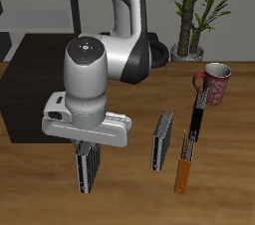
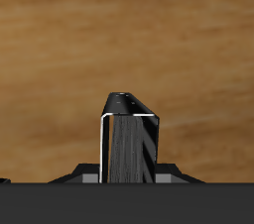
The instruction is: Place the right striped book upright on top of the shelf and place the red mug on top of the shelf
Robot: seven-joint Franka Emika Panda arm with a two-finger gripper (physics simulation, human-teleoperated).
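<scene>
Two striped books on record: the right striped book hangs clamped in the gripper, clear of the table, long axis roughly vertical below the hand; wrist view confirms it between the jaws, wood beneath. Second striped book stands on the table beside the hand, apart from it. One shelf, behind and to the side of the hand, flat top nothing on it yet. Judgement: coming move is a lift and carry toward that top, keeping the book vertical. One red mug, well apart, beyond the other book. One black book, one orange-spined book. One arm only.
</scene>
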